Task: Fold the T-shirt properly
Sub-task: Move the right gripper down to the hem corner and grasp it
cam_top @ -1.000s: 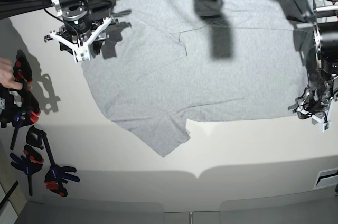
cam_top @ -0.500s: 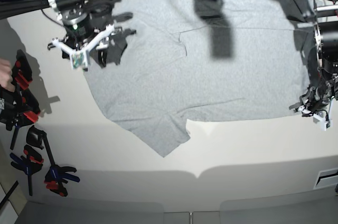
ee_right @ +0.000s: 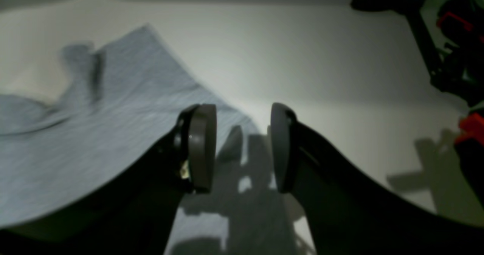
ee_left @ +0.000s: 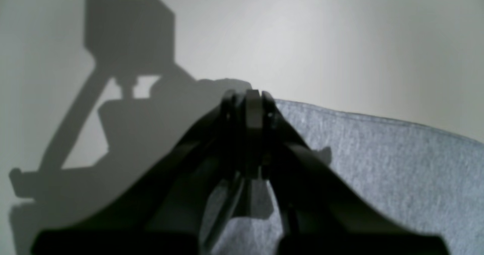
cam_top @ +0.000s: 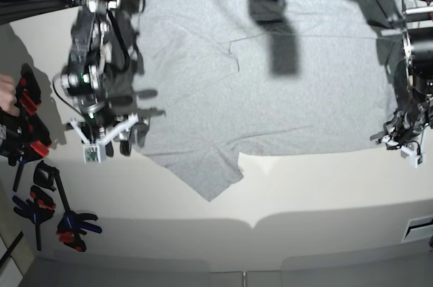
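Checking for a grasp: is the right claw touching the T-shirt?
Apart. In the right wrist view the right claw is open with the T-shirt showing between its fingers; the T-shirt hem lies beside the right one.

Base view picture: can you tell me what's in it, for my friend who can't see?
A big grey T-shirt lies spread flat on a white table. The right gripper, open, hangs over the shirt's edge on the picture's left, and the left gripper sits at the shirt's edge on the picture's right. Red, blue and black clamps lie at the table's left side.
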Controlling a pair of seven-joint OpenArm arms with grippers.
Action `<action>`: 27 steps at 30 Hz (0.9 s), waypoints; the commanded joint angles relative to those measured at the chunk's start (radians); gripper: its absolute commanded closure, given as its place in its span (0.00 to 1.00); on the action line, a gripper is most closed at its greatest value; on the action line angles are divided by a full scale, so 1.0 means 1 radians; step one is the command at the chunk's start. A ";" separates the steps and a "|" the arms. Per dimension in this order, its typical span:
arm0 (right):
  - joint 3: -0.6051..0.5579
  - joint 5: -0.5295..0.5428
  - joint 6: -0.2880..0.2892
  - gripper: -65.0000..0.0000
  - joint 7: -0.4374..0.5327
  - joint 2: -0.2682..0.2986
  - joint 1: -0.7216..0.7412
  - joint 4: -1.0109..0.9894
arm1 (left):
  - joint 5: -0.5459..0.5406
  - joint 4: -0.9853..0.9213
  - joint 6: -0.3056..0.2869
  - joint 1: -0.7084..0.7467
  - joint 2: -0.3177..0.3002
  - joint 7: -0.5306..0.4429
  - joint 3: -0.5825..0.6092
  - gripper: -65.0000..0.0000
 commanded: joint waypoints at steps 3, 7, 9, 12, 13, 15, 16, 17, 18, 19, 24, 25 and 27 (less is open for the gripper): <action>0.005 -0.006 0.029 0.62 0.036 0.012 0.118 -0.136 | 0.007 0.003 0.003 -0.018 -0.012 0.026 0.001 1.00; 0.005 -0.006 0.092 0.48 0.050 0.012 0.257 -0.326 | 0.007 0.003 0.003 -0.018 -0.012 0.026 0.001 1.00; 0.005 -0.006 0.097 0.48 0.055 0.012 0.332 -0.439 | 0.007 0.003 0.003 -0.018 -0.012 0.026 0.001 1.00; 0.005 -0.006 0.101 0.48 0.055 0.011 0.450 -0.643 | 0.006 0.003 0.003 -0.018 -0.012 0.026 0.001 1.00; 0.005 -0.007 0.119 0.48 0.055 0.011 0.490 -0.719 | 0.007 0.003 0.003 -0.018 -0.012 0.026 0.001 1.00; 0.005 -0.023 0.172 0.48 0.055 0.011 0.563 -0.862 | 0.006 0.003 0.003 -0.018 -0.012 0.026 0.001 1.00; 0.004 -0.037 0.190 0.48 0.056 0.011 0.592 -0.921 | 0.006 0.003 0.003 -0.018 -0.012 0.026 0.001 1.00; 0.004 -0.049 0.199 0.48 0.064 0.011 0.617 -0.975 | 0.007 0.003 0.003 -0.018 -0.012 0.026 0.001 1.00; 0.004 -0.067 0.202 0.48 0.080 0.011 0.638 -1.026 | 0.007 0.003 0.003 -0.018 -0.012 0.026 0.001 1.00; 0.004 -0.091 0.201 0.48 0.103 0.011 0.657 -1.073 | 0.007 0.003 0.003 -0.018 -0.012 0.026 0.001 1.00; 0.004 -0.144 0.203 0.48 0.122 0.002 0.674 -1.199 | 0.006 0.003 0.003 -0.019 -0.012 0.021 0.001 1.00; 0.004 -0.146 0.206 0.48 0.121 -0.002 0.668 -1.206 | 0.006 0.003 0.003 -0.019 -0.012 0.021 0.001 1.00; 0.004 -0.145 0.225 0.48 0.121 -0.010 0.655 -1.207 | 0.006 0.003 0.003 -0.018 -0.012 0.021 0.001 1.00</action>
